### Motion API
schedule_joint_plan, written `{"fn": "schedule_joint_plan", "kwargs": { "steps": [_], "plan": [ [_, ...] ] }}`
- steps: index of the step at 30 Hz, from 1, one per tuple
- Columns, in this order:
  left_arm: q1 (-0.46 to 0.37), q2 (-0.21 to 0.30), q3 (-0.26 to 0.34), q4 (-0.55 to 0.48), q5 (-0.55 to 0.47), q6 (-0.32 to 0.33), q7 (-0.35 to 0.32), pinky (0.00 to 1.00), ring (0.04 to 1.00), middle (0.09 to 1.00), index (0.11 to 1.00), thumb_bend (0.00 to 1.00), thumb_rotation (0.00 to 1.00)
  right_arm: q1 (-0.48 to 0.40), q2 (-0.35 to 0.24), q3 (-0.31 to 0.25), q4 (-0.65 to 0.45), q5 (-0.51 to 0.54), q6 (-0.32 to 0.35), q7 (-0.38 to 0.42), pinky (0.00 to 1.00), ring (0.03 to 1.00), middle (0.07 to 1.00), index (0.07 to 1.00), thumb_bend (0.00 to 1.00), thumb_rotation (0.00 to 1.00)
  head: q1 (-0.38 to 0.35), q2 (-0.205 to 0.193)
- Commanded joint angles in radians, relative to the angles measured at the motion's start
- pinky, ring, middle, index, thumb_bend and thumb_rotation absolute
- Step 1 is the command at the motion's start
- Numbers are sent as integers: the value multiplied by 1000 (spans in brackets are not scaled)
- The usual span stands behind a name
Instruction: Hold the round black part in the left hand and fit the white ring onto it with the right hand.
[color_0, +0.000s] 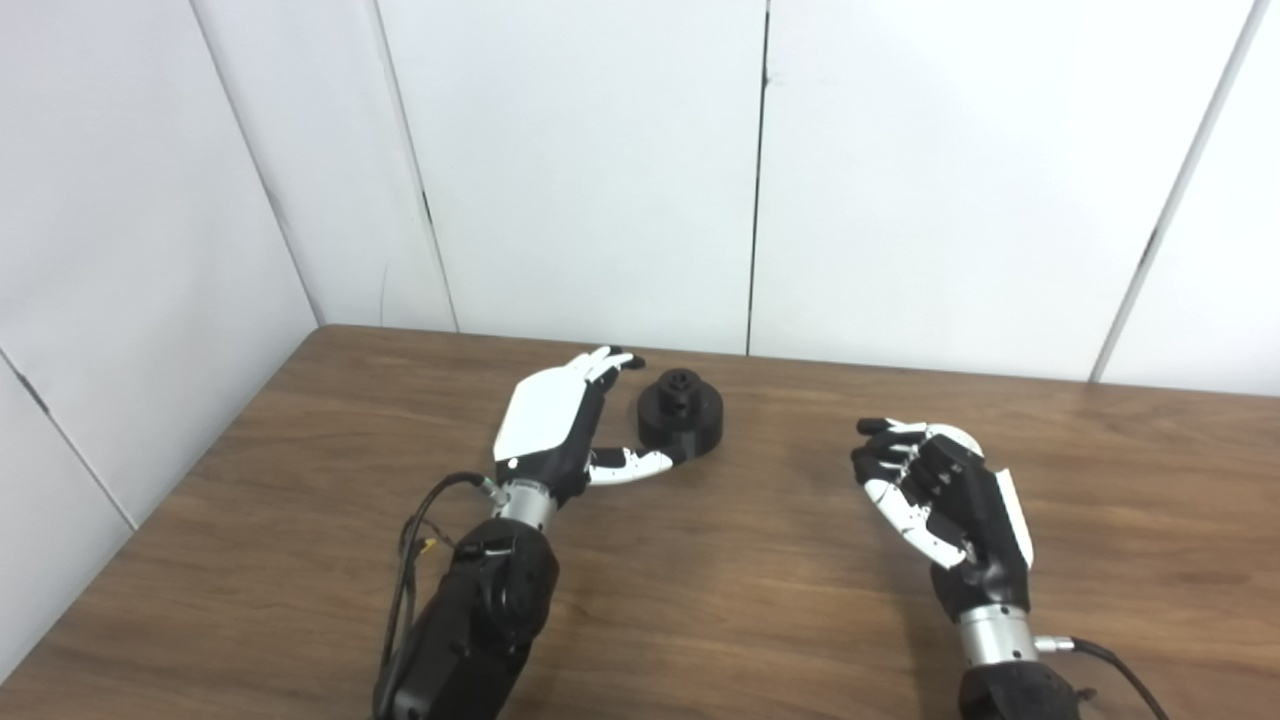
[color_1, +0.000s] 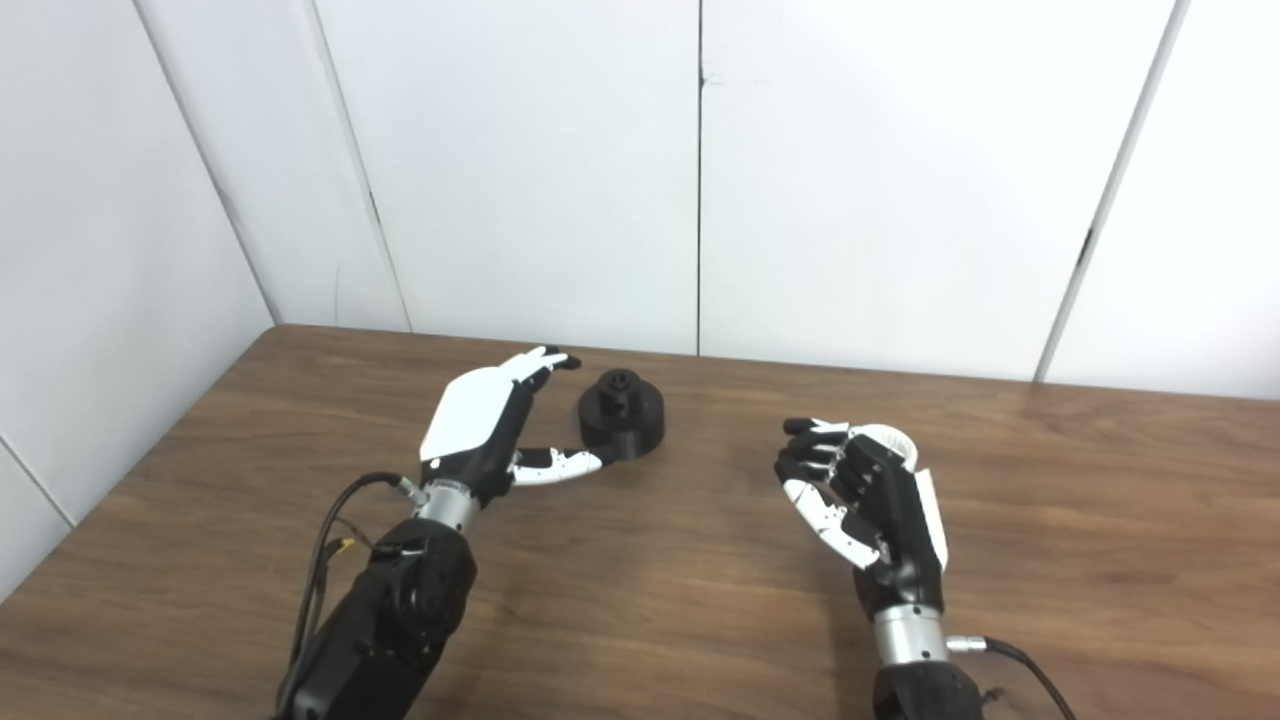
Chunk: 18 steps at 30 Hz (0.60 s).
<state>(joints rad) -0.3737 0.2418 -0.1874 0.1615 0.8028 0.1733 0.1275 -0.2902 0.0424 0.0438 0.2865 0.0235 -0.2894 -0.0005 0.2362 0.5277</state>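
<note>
Left eye view: the black part (color_0: 681, 413) sits on the table (color_0: 700, 600), toward the far edge and left of centre; our left hand (color_0: 560, 425) stands just beside it on its left, fingers spread and straight, thumb (color_0: 640, 464) reaching under the part's near rim and close to touching; nothing is gripped. Our right hand (color_0: 940, 490) hovers well apart to the right, palm turned inward, fingers curled; a sliver of white curve shows at its far side, which we take for the ring (color_0: 955, 436), though here it is hard to separate from the hand's own white shell.

Right eye view: same layout; the left hand (color_1: 490, 425) is open beside the part (color_1: 622, 413); the right hand (color_1: 865, 495) is closed round the ring (color_1: 893, 437), whose rounded white rim stands out more clearly past the fingers; this view settles what the other leaves doubtful. Neither view shows how firmly the ring is pinched.

Progress, as we judge it: ring in hand, so that half is done; the part is not yet grasped or lifted; left to do are closing on the part, bringing the two together, and seating the ring.
</note>
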Motion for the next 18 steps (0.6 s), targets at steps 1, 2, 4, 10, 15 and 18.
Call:
{"fn": "schedule_joint_plan", "kwargs": {
  "steps": [1, 2, 4, 10, 15, 18],
  "plan": [
    [-66, 25, -12, 1, 42, -8, 40, 837, 934, 937, 813, 819, 502, 77, -40, -13, 90, -2, -22, 16, 509, 587, 670, 498, 506, 157, 1, 1],
    [-72, 27, -19, 12, 51, -5, 43, 847, 940, 941, 814, 823, 515, 77, -40, -13, 87, -2, -19, 16, 508, 587, 670, 498, 506, 157, -3, 0],
    [-83, 29, -28, 30, 61, 0, 46, 889, 960, 951, 817, 840, 542, 78, -41, -13, 84, -2, -16, 16, 511, 587, 670, 498, 506, 158, -6, 0],
    [-130, 38, -61, 97, 80, 14, 26, 982, 1000, 994, 845, 926, 649, 80, -43, -14, 76, 3, -15, 20, 511, 591, 673, 498, 506, 157, -12, 1],
    [-174, 52, -92, 145, 85, 49, -36, 1000, 1000, 1000, 899, 995, 732, 81, -43, -16, 69, 8, -5, 19, 504, 585, 668, 498, 507, 157, -16, 2],
    [-197, 56, -106, 173, 86, 75, -65, 1000, 1000, 1000, 936, 1000, 741, 82, -43, -16, 63, 11, 2, 19, 493, 577, 665, 498, 507, 157, -19, 2]
  ]
}}
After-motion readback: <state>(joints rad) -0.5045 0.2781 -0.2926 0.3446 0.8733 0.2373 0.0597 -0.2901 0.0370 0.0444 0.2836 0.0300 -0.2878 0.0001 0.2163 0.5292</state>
